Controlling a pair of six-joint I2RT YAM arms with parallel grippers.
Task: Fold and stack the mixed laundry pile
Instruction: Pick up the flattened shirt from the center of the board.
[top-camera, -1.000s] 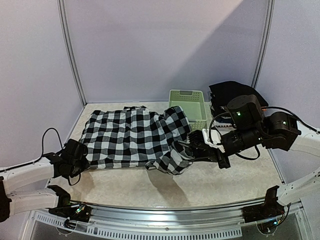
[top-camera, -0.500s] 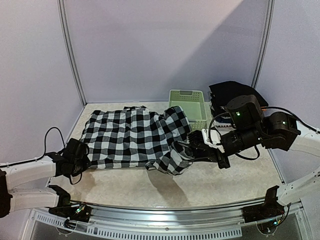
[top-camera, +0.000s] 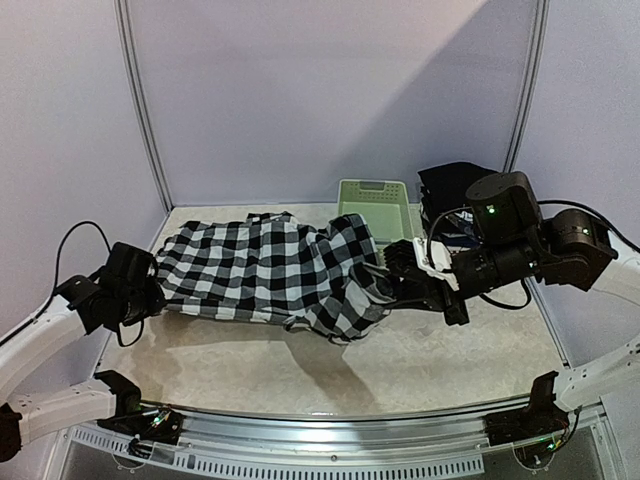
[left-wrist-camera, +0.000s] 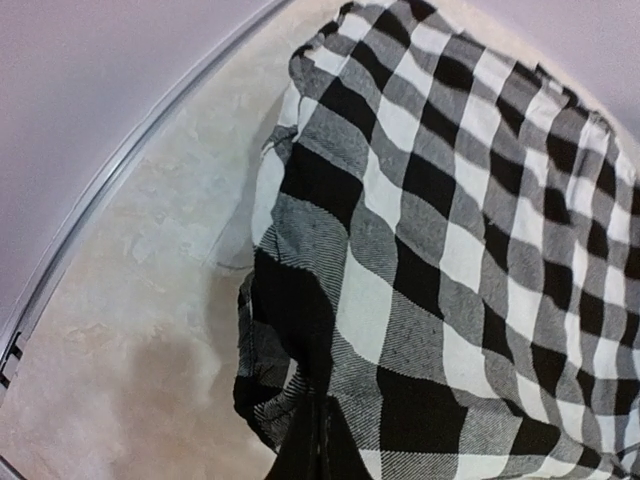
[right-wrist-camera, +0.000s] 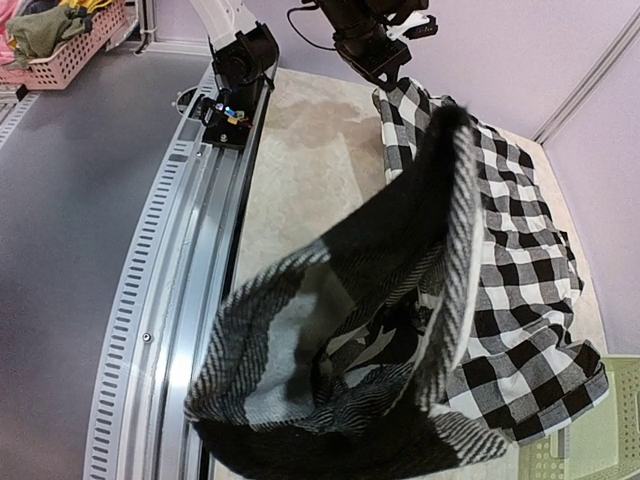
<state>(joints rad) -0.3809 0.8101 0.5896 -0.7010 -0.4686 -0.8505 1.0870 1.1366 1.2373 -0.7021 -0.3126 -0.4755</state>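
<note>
Two grippers are closed on one garment: the left gripper pinches the left edge of the checked shirt, and the right gripper is shut on a bunched fold at its right end, with the fingers hidden under fabric in the right wrist view. The shirt lies spread between them over the middle of the worktop, both ends raised and the span between resting on the surface. Its long axis runs left to right, from one gripper to the other. Which edge carries the collar cannot be confirmed, though a dark strip shows at the far edge. Expect a light, limp woven cloth with no stiffness. It will drape, crease and bunch wherever unsupported, and should not slip readily from a firm pinch. Take hold at hems or corners, through one layer where possible. The present right-hand grip gathers several layers, which is likely to leave the fold uneven. A pale green basket and a black cloth sit beyond the right end, apart from the shirt.
</note>
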